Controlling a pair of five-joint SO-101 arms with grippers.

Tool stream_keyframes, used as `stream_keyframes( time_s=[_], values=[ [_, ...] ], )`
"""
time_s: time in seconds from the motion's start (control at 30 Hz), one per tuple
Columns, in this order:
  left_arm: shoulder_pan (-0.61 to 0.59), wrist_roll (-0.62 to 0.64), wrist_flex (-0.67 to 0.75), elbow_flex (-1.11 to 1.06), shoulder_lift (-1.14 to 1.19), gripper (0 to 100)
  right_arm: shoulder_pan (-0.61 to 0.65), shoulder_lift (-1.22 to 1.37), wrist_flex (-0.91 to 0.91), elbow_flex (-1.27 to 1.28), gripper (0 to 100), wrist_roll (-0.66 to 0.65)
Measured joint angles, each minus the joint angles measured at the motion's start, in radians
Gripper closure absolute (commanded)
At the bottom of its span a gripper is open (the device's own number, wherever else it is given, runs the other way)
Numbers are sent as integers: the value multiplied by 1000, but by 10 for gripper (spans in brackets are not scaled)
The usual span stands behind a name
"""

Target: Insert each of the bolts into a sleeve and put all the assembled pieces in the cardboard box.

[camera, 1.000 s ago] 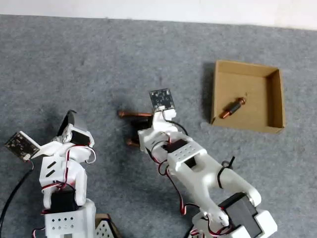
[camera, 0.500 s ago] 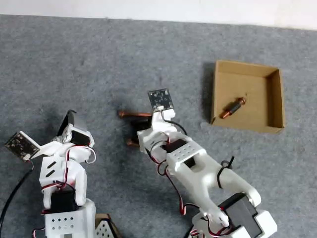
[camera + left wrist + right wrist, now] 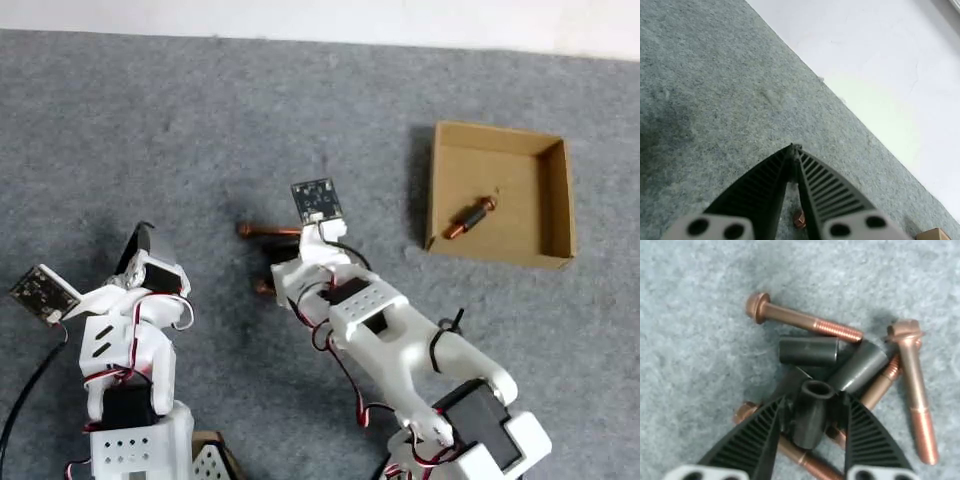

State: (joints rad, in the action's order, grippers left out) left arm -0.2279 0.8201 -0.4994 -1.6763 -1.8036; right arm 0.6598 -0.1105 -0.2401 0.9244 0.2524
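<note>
Sleeve (image 3: 810, 422), black, standing on end in the heap of copper bolts (image 3: 805, 322) on the grey mat (image 3: 690, 280), straddled by your right gripper (image 3: 813, 399), jaws spread and not yet pinching: centre it, close squarely, lift straight.

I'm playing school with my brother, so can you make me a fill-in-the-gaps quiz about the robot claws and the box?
1. The cardboard box has ___ assembled piece lying in it.
2. A black ___ sits between the fingers of the right claw, on the pile of bolts.
3. The fingertips of the left claw meet, so that claw is ___.

Missing words: one; sleeve; shut.
</note>
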Motion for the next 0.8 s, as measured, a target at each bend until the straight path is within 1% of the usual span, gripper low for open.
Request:
stream_keyframes(
  time_s=[0.67,0.73,0.8],
  values=[
    [0,0,0,0,0,991,0,3,0,-2,844,0],
    [0,0,0,0,0,991,0,3,0,-2,888,0],
    [0,0,0,0,0,991,-2,5,0,-2,963,0]
  ],
)
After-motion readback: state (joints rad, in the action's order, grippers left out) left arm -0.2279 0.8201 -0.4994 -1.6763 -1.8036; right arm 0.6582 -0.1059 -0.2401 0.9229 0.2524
